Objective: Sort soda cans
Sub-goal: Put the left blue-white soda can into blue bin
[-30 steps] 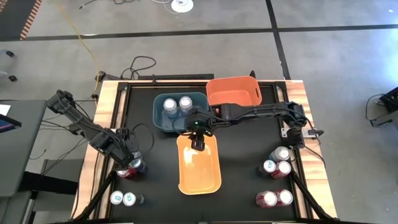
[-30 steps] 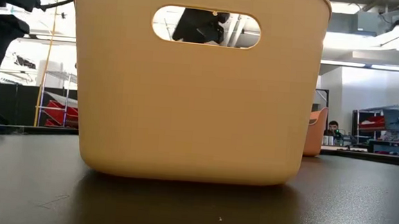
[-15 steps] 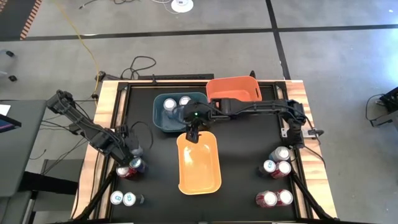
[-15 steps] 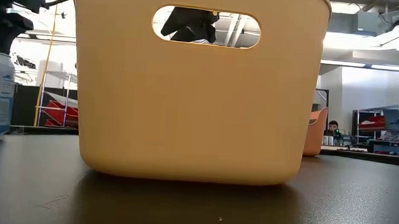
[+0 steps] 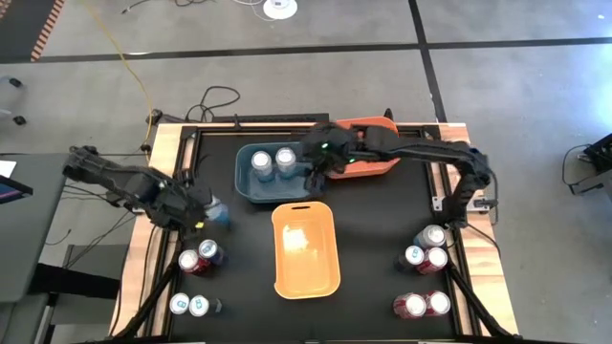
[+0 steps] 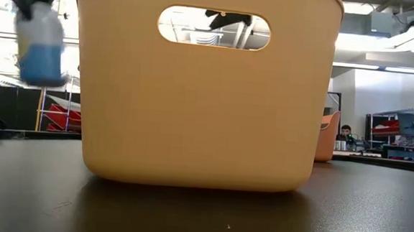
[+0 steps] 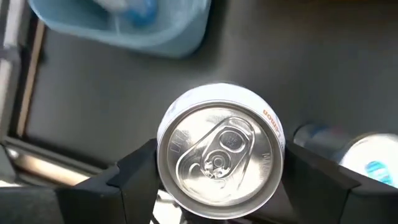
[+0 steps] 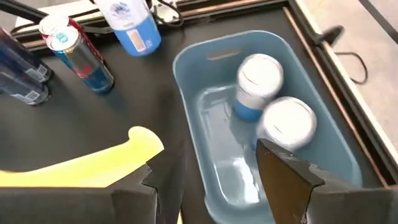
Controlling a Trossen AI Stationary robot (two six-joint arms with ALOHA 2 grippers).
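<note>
Two soda cans point(image 5: 273, 160) in the blue bin point(image 5: 244, 186) so far, both upright, silver tops skyward; a third on its way. Left pincer point(image 5: 196, 208) out beyond the blue bin's left end, clenched on a blue-and-white can point(image 5: 214, 211) and holding it clear of the tabletop point(image 5: 382, 248), probably for carrying over the bin wall rather than dragging. Gripped across the body, fingers point(image 7: 134, 171) on opposite sides, so long axis roughly vertical, pull-tab end up and toward the wrist camera, blue base down: ready to go in standing like its two mates. Right pincer point(image 5: 316, 177) hovering at the blue bin's right end, between it and the orange bin point(image 5: 368, 129), fingers apart with nothing between them; likely parked there to leave the approach free. Yellow bin point(image 5: 306, 287) just in front of the blue bin, no cans in it. Remaining cans standing upright in small groups well away from the blue bin: four toward the near left corner, five toward the near right, apparently left where each arm can reach its own share.
</note>
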